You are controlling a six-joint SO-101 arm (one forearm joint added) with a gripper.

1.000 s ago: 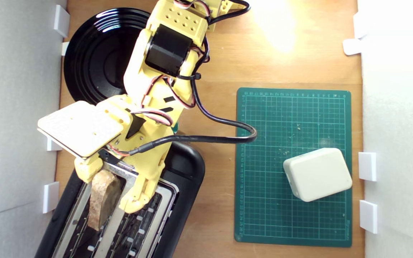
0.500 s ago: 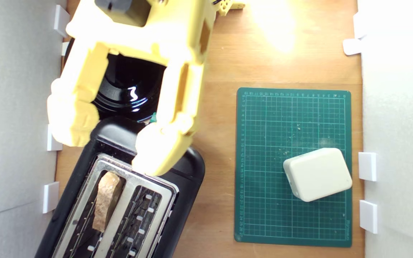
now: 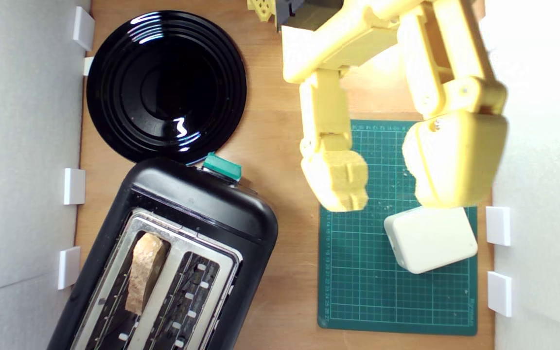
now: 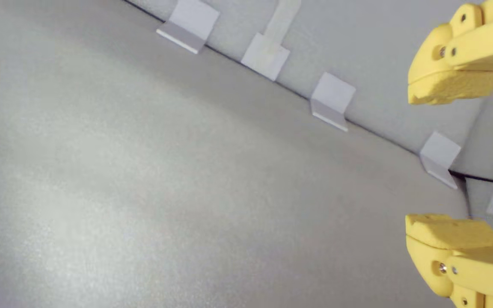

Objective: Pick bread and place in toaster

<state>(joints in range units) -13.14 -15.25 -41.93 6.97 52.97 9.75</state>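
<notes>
And the gripper (image 3: 387,187) has swung away from the toaster (image 3: 197,209) to hover over the mat (image 3: 358,291) on the exterior view's right, jaws wide and empty. Bread (image 3: 143,272) stands in the left slot: job looks done!

Yellow plastic two-fingered gripper (image 3: 392,187) enters from 12 o'clock in the exterior view, tips toward 6; jaws spread wide, empty.
</notes>
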